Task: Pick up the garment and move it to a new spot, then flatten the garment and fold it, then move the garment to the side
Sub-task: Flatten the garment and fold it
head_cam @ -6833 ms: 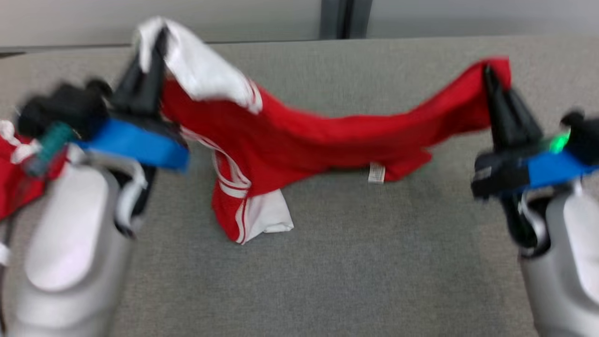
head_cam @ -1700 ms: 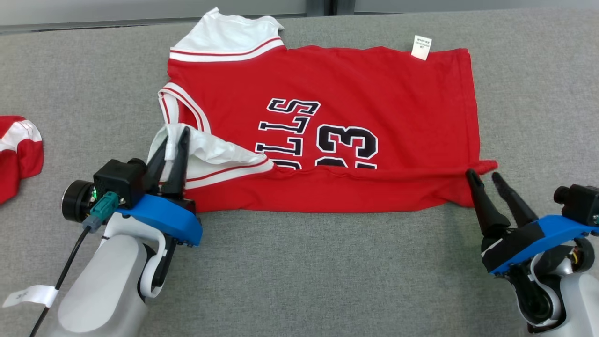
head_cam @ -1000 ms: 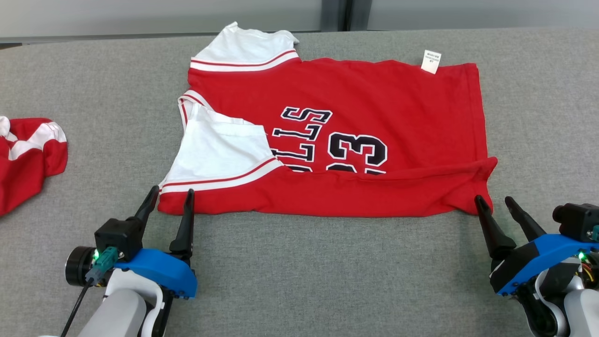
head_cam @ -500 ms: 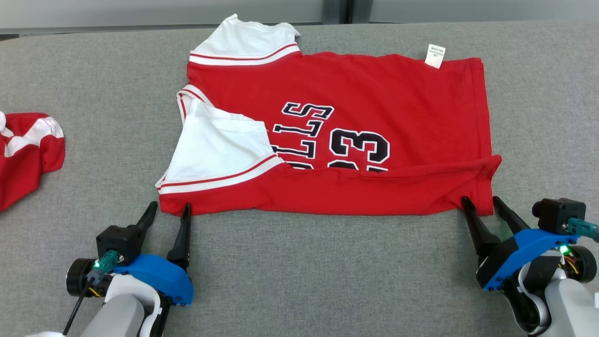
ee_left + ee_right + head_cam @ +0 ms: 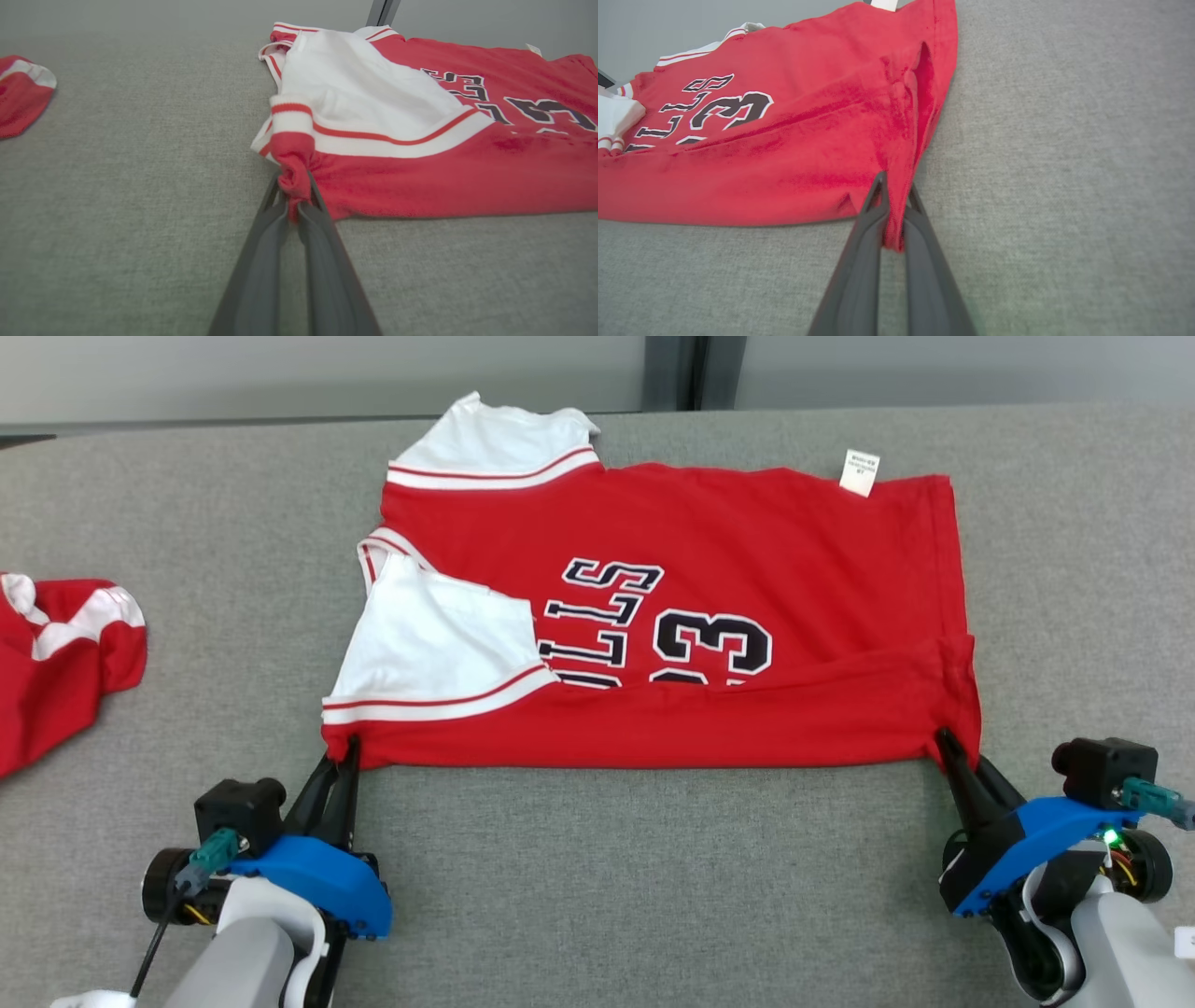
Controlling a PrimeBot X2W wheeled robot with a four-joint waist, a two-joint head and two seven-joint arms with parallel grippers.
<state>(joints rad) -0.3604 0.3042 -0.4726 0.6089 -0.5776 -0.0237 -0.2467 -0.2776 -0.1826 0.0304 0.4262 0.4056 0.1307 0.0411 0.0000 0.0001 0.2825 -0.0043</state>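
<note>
The garment (image 5: 709,541) is a red jersey with white sleeves and black lettering, lying partly folded on the grey table (image 5: 597,887); its near edge is folded up over the number. My left gripper (image 5: 347,747) is shut on the near left corner, and the left wrist view shows red cloth (image 5: 293,172) bunched between the dark fingers (image 5: 266,233). At the near right corner my right gripper (image 5: 945,739) is shut on the hem, with cloth (image 5: 896,200) pinched between its fingers (image 5: 868,228).
A second red and white garment (image 5: 56,653) lies crumpled at the table's left edge, also seen in the left wrist view (image 5: 21,93). A pale wall with a dark post (image 5: 677,373) stands behind the table. Bare grey table lies between my two arms.
Both grippers were open just short of the garment's near corners; they have moved forward and shut on those corners. The near right hem has bunched slightly.
</note>
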